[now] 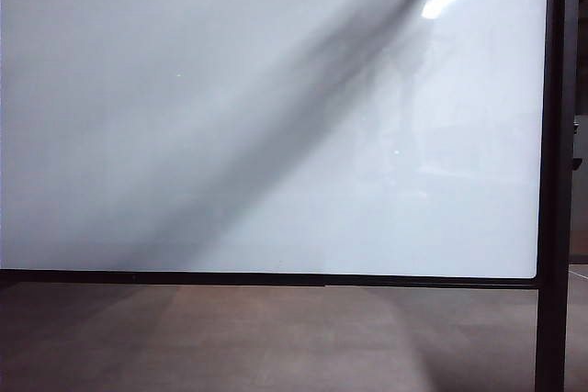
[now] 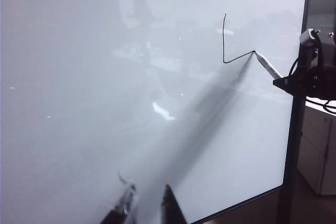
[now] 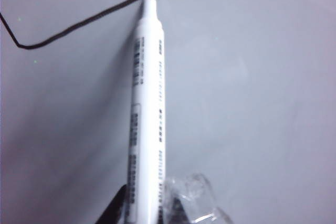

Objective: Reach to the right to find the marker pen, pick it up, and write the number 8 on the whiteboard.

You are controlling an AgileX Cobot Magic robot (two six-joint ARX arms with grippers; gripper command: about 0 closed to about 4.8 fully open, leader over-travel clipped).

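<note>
I see the right gripper (image 3: 144, 211), mostly cropped, jaws clamping the marker pen (image 3: 148, 103), tip touching the whiteboard (image 1: 230, 135) near its top right corner; the number 8 (image 2: 231, 51) is partial. The left gripper (image 2: 147, 203) hangs open, only its tips showing.

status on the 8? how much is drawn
Done: the marker pen is picked up and sits in the right claw, shut on it. In hand: the tip is on the whiteboard at the end of a black line, just one vertical stroke, a corner and a stroke slanting up to the right so far. Left: closing both loops of the 8. The left claw hangs open, away from the line.
</note>
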